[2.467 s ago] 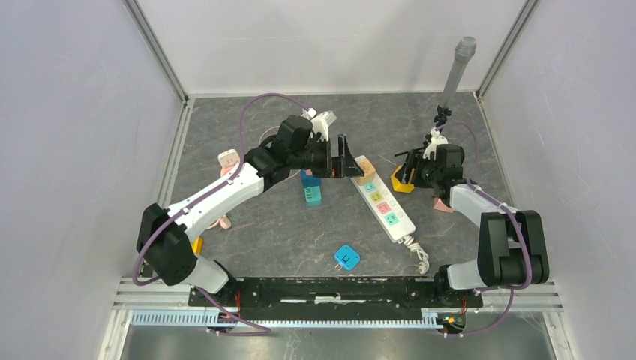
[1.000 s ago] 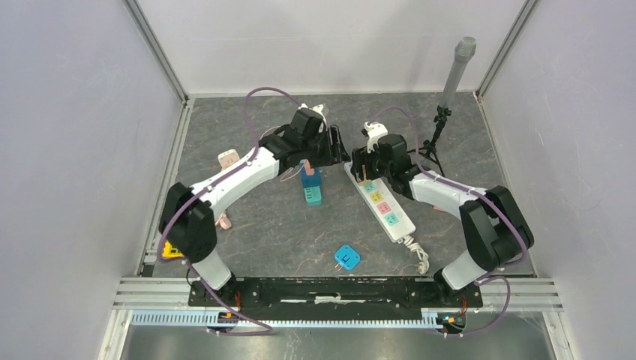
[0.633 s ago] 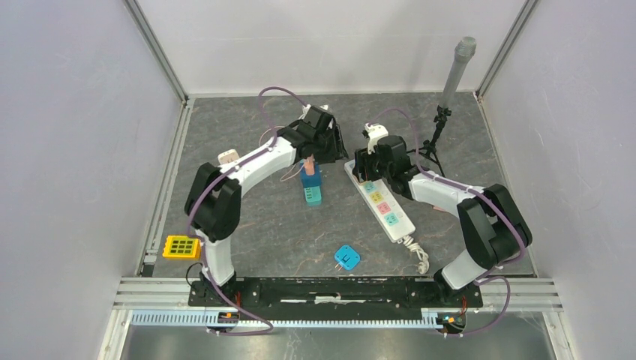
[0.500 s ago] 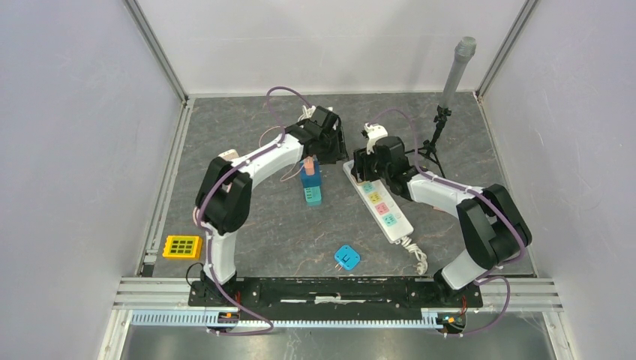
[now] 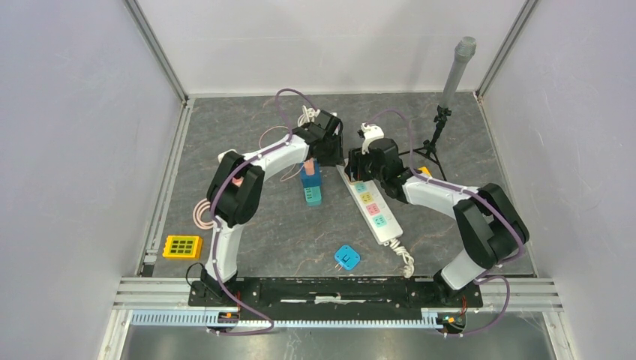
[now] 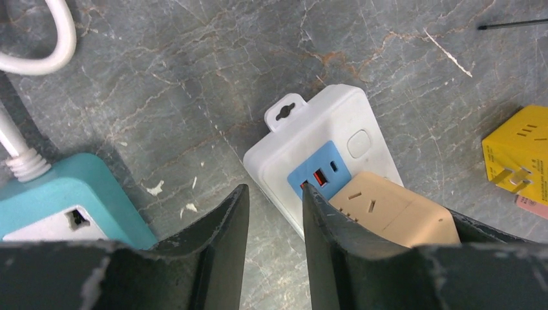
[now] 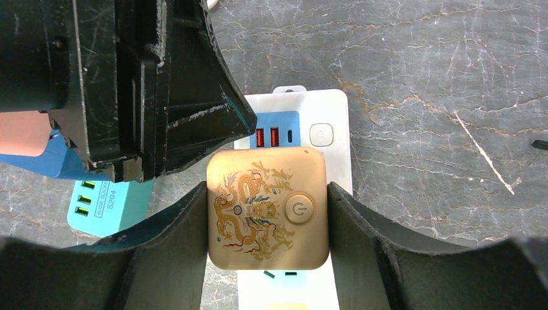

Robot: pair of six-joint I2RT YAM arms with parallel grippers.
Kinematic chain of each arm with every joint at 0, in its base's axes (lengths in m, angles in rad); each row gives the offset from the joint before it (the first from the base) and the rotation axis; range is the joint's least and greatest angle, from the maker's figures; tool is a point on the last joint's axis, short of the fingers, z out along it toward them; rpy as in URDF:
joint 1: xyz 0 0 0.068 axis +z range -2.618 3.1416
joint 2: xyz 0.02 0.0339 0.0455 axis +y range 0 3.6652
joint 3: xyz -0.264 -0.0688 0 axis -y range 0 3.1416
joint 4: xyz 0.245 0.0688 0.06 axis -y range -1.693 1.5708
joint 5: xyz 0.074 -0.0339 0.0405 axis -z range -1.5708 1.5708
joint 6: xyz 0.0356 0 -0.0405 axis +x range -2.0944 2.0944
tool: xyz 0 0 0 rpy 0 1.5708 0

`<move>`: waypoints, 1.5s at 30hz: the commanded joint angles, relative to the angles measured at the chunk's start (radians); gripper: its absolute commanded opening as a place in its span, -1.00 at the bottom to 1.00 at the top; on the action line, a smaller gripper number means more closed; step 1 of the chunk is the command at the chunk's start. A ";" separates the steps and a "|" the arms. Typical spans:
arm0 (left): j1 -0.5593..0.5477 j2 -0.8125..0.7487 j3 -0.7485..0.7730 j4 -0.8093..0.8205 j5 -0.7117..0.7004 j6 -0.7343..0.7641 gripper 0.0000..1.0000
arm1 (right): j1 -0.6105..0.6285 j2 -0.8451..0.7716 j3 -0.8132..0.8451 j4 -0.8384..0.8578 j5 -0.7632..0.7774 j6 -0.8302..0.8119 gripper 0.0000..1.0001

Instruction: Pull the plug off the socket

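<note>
A gold square plug [image 7: 266,206] with a dragon print and a power button sits in the white power strip [image 7: 329,116]. My right gripper [image 7: 266,194] is shut on it, one finger against each side. In the left wrist view the same plug [image 6: 388,210] looks tan, to the right of the strip's blue USB panel. My left gripper [image 6: 274,190] stands open by a narrow gap with nothing in it. Its right finger rests on the strip's [image 6: 323,126] far end and its left finger hangs over the table. From above, both grippers meet at the strip's [image 5: 371,210] far end, hiding the plug.
A teal power strip [image 5: 311,187] with a pink plug lies just left of the white one. A blue plug [image 5: 346,257] lies near the front. A yellow adaptor [image 5: 182,246] sits at front left, a small tripod [image 5: 435,139] at back right. A yellow plug [image 6: 520,155] lies right of the strip.
My left gripper came down onto the strip's far end and narrowed its jaws. The right gripper closed on the gold plug, and the white strip shifted a little to the left.
</note>
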 commanded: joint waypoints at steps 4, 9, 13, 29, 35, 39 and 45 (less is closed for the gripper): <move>0.005 0.000 -0.090 0.137 -0.004 0.046 -0.16 | 0.007 0.031 0.061 0.107 0.037 -0.029 -1.00; 0.005 0.014 -0.121 0.135 -0.007 0.051 -0.21 | 0.008 0.051 0.064 0.121 0.024 -0.038 -1.00; 0.006 0.003 -0.162 0.143 -0.022 0.058 -0.25 | 0.009 0.046 0.059 0.127 0.001 -0.047 -1.00; 0.005 0.017 -0.182 0.103 -0.069 0.063 -0.30 | 0.080 0.016 0.046 0.120 0.071 -0.190 -1.00; 0.005 0.021 -0.167 0.083 -0.067 0.061 -0.32 | 0.076 -0.073 0.013 0.136 0.081 -0.192 -1.00; 0.006 0.029 -0.156 0.073 -0.067 0.064 -0.34 | 0.047 -0.128 0.006 0.155 0.007 -0.161 -1.00; 0.006 0.032 -0.151 0.070 -0.059 0.067 -0.36 | 0.034 -0.138 -0.019 0.178 -0.025 -0.132 -1.00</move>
